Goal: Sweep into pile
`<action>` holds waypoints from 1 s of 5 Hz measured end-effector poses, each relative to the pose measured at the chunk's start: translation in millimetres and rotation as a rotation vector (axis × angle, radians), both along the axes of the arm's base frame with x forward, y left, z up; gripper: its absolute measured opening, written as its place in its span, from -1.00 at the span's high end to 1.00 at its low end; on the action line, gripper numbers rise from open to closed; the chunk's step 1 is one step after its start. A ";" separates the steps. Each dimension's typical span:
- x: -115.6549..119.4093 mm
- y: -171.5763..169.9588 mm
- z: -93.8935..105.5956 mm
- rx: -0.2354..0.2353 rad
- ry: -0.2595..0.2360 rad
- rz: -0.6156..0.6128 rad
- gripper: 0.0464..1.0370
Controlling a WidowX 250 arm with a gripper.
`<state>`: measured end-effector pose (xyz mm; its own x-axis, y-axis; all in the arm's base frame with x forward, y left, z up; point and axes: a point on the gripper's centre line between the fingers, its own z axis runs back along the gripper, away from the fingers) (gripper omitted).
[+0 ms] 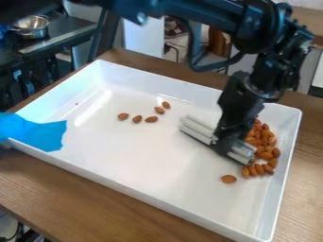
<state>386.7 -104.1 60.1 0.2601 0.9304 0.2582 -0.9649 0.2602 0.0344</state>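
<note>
The black gripper point(221, 142) hangs low over the right half of the white tray, shut on a white and grey ridged bar point(197, 129) that sticks out on both sides of it. Beyond the bar's right end, a dense pile of almonds point(264, 141) lies along the tray's right wall, partly hidden by the gripper and arm. Below the pile and apart from it rests a single almond point(228, 179). Several loose almonds point(151, 119) are scattered left of the bar, toward the back of the tray.
The tray point(151, 197) has raised walls and stands on a wooden table point(82, 194). A blue sheet point(39, 133) hangs over its left corner. A metal pot point(31, 27) stands on a dark counter at the upper left.
</note>
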 end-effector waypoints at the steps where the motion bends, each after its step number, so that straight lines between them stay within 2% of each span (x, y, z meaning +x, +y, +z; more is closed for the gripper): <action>1: 20.5 -14.2 5.0 -0.013 -0.024 0.014 0.33; 2: 24.5 -16.5 11.9 -0.017 -0.032 0.002 0.33; 3: 11.9 -2.7 24.6 -0.023 -0.027 -0.082 0.33; 4: -0.1 41.7 79.3 -0.028 -0.114 -0.232 0.33; 5: -18.7 86.0 104.3 -0.051 -0.144 -0.415 0.33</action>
